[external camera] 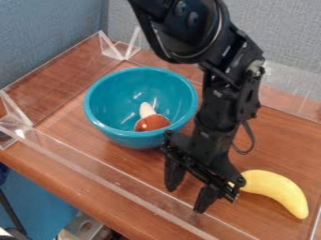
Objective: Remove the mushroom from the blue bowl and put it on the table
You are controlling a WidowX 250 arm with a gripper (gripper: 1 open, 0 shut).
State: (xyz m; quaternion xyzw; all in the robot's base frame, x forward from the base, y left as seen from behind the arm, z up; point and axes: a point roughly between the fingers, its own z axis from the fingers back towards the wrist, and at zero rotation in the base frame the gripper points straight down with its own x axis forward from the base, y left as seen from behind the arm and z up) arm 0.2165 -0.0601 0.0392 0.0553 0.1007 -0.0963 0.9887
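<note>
- Reddish-brown cap and white stem mark the mushroom [150,121], which lies on its side in the bottom of the blue bowl [111,101], toward the wall of the bowl nearest the arm.
- The pincer [201,190] hangs outside the bowl, pointing steeply down at bare wood close to the front edge of the bench [75,155]. Its two dark fingers stand apart with nothing between them; it grips nothing.
- From the pincer, the mushroom lies up and to the left in the view, back toward the middle of the bench, with the bowl's near rim between the two.
- The mushroom's long axis appears to run from the pale stem at upper left to the cap at lower right, though it is small and hard to read.
- Judged from this, reaching the mushroom calls for lifting over the rim before coming down inside.
- The bench is brown wood grain, bordered by low clear walls [51,141].
- A yellow banana [277,190] lies just to the right of the pincer near the front right corner; open wood remains to the left of the bowl and in front of it.
</note>
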